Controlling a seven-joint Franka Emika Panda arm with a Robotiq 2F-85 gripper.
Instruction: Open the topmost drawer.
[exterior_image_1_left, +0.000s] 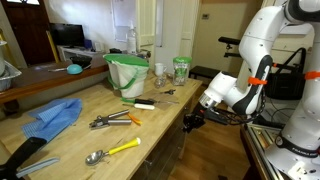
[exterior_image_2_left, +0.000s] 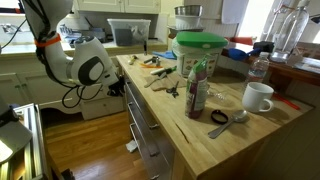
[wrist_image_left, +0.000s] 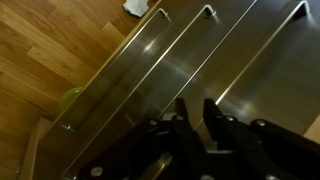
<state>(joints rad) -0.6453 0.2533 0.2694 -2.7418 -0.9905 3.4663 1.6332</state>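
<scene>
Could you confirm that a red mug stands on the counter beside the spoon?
Not red: the mug is white, as an exterior view shows. It does stand on the counter beside the spoon.

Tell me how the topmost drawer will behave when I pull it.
The topmost drawer looks wide, so an off-centre pull may rack it. Its front looks glossy in the wrist view, so the gripper could slip. It is probably rigid.

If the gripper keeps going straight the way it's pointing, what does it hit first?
The gripper would probably meet a dark drawer front between two bar handles; which drawer and how near is unclear.
</scene>
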